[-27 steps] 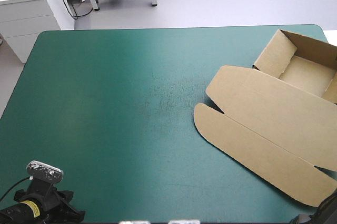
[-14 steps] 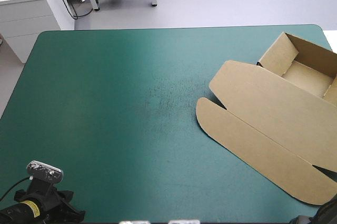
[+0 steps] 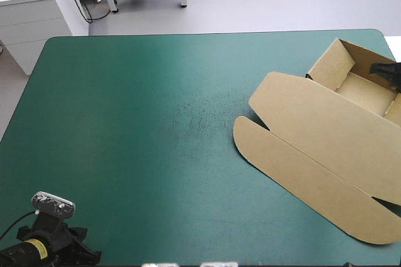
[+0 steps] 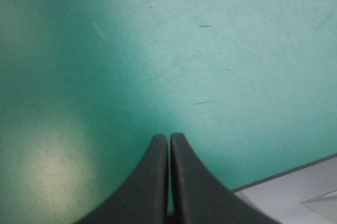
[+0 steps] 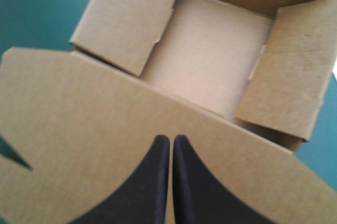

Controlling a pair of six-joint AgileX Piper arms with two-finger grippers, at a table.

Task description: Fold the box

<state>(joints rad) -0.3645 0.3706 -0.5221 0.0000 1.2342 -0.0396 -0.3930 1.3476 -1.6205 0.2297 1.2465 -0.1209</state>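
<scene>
Brown board forms the box (image 3: pixel 326 135), which occupies the counter (image 3: pixel 138 123) between 2 and 4 o'clock in the view from above, with 12 o'clock at the far edge.

1. Tray (image 3: pixel 366 88): located at 2 o'clock, near the far right corner. Its walls stand raised, and the right wrist view shows side panels folded inward against them. This portion of the task appears complete.
2. Lid (image 3: pixel 313 126): lies flat on the counter, running from the tray toward 4 o'clock. Its long rounded flap (image 3: pixel 301 179) is also flat, on the side facing 7 o'clock. Judged from this layout, any folding left concerns the lid and flap.
3. Right gripper (image 5: pixel 171 139): fingers pressed together into a single point, holding nothing. It hangs above the lid close to the hinge line, with the tray just ahead. Contact with the board cannot be confirmed.
4. Left gripper (image 4: pixel 169 137): fingers likewise pressed together and empty, over bare teal-green cover at 7 o'clock, close to the counter's edge and well apart from the box.
</scene>
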